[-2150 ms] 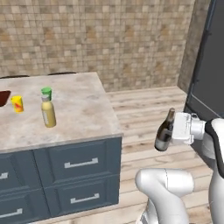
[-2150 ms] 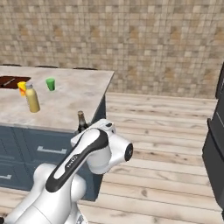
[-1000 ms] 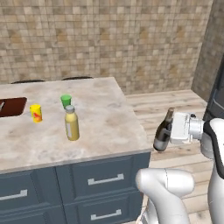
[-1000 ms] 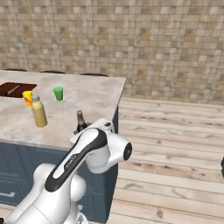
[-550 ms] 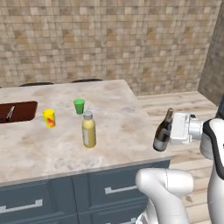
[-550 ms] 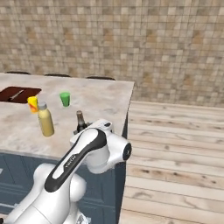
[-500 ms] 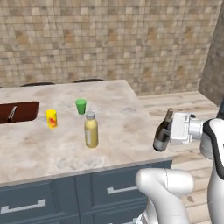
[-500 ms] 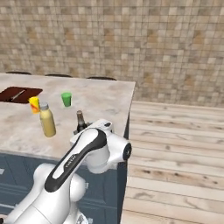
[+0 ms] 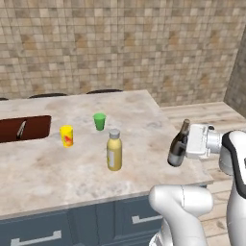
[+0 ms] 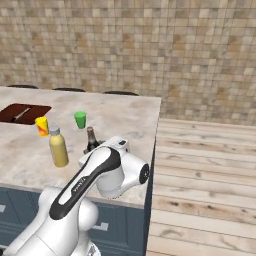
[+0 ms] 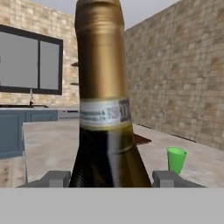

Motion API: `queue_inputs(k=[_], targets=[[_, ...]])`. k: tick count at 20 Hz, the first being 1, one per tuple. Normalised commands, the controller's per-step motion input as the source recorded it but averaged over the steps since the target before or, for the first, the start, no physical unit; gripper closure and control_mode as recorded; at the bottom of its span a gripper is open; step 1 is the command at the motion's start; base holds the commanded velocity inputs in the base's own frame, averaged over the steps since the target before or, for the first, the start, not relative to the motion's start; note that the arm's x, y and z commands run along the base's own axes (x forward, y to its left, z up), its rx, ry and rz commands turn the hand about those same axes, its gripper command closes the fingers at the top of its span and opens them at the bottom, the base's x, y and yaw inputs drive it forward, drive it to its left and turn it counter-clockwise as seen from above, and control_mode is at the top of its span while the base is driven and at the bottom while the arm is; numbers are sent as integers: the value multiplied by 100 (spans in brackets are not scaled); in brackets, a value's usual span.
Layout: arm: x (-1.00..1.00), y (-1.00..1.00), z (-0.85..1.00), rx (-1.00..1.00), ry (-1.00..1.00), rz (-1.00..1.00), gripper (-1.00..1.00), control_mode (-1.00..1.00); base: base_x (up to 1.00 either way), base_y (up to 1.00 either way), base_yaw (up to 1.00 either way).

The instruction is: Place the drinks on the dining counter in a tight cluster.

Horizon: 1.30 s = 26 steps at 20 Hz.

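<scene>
The dining counter (image 9: pixel 144 120) has a beige marble top. A stout yellow bottle (image 9: pixel 114 150) with a grey cap stands upright near its middle, and is also in the right base view (image 10: pixel 58 147). My gripper (image 9: pixel 185 149) is shut on a dark wine bottle (image 9: pixel 178 151) and holds it upright just above the counter's right edge. In the hand view the wine bottle's gold neck (image 11: pixel 103 100) rises between my two fingertips (image 11: pixel 54 178). In the right base view the arm hides all but the wine bottle's top (image 10: pixel 91 139).
A small yellow cup (image 9: pixel 67 136) and a small green cup (image 9: pixel 99 121) stand just behind the yellow bottle. A brown cutting board (image 9: pixel 33 126) lies at the counter's left. Wooden floor (image 10: pixel 200 165) runs along the counter's right side, below a tiled wall.
The base has driven nearer, so the counter and the things on it have shifted in both base views. The gripper holds the wine bottle as before.
</scene>
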Motion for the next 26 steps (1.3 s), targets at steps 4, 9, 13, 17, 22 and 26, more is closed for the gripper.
queue_inputs(k=[4,9,13,17,22,26], targets=[[0,0,0,0,0,0,100,100,25,9,2],[0,0,0,0,0,0,100,100,1,0,0],[0,0,0,0,0,0,100,100,0,0,0],[0,0,0,0,0,0,100,100,3,0,1],[24,0,-1,0,3,3,100,-100,3,0,0],[37,9,0,0,6,13,100,-100,0,0,0]])
